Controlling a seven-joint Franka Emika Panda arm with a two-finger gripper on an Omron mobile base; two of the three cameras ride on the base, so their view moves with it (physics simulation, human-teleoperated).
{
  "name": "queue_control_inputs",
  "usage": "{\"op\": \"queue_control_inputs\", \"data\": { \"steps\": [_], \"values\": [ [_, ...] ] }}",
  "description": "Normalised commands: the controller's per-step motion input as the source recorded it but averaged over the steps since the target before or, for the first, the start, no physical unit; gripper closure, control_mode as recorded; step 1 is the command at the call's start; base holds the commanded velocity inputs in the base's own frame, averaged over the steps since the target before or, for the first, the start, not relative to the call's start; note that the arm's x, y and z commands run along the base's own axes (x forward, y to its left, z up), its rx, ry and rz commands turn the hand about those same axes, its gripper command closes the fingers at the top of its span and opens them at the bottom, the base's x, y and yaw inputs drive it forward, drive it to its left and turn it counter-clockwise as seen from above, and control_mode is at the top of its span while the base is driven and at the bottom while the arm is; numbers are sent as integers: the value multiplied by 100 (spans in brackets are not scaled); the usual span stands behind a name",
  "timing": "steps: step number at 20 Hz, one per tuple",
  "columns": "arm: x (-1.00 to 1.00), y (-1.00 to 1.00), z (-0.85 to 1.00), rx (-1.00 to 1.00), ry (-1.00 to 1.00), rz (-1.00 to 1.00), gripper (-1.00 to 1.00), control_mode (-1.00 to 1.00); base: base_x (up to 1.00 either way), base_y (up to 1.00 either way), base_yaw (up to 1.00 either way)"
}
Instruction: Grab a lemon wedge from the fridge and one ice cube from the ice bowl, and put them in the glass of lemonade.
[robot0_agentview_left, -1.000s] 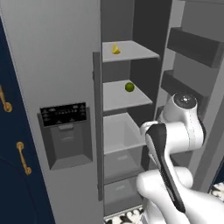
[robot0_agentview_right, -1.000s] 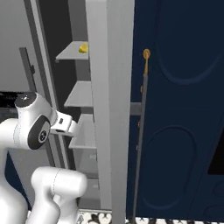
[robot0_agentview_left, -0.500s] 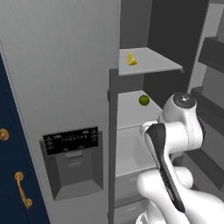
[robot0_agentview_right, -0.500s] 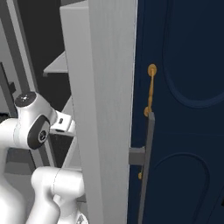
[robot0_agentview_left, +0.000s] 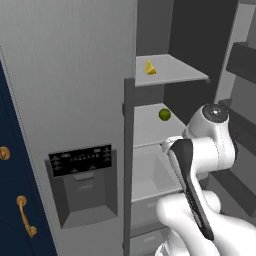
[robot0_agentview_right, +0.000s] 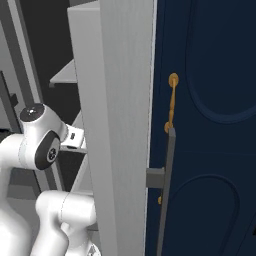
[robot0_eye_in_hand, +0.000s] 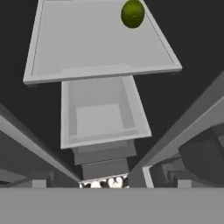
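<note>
The grey fridge (robot0_agentview_left: 75, 75) stands open on its right side. The yellow lemon wedge (robot0_agentview_left: 149, 67) lies on the upper shelf. My white arm's wrist (robot0_agentview_left: 212, 120) is raised in front of the shelf below it and hides the gripper's fingers. The hand view looks down over that lower shelf (robot0_eye_in_hand: 100, 48) and an open grey drawer (robot0_eye_in_hand: 103, 113), with nothing between the jaws. The ice cube, the ice bowl and the glass of lemonade are out of view.
A small round green fruit (robot0_agentview_left: 164, 114) sits on the lower shelf (robot0_eye_in_hand: 132, 13). The dispenser recess (robot0_agentview_left: 82, 182) is in the shut left door. The open door's edge (robot0_agentview_right: 120, 125) and its handle (robot0_agentview_right: 165, 190) stand close on the right. Navy cabinets (robot0_agentview_right: 215, 125) flank the fridge.
The base has driven closer to the fridge, so shelves and doors loom larger in both base views. The arm keeps the same pose and the gripper stays open.
</note>
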Motion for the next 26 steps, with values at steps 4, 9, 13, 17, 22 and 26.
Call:
{"op": "queue_control_inputs", "data": {
  "steps": [4,9,13,17,22,26],
  "values": [
    [0,0,38,0,-13,9,-100,-100,0,0,0],
    [1,2,53,0,-12,4,-100,-100,0,0,0],
    [0,18,69,0,-12,4,-100,-100,0,0,0],
    [0,23,69,0,-14,2,-100,-100,0,0,0],
    [1,7,62,0,-15,3,-100,-100,0,0,0],
    [9,0,51,1,-13,2,-100,-100,0,0,0]
  ]
}}
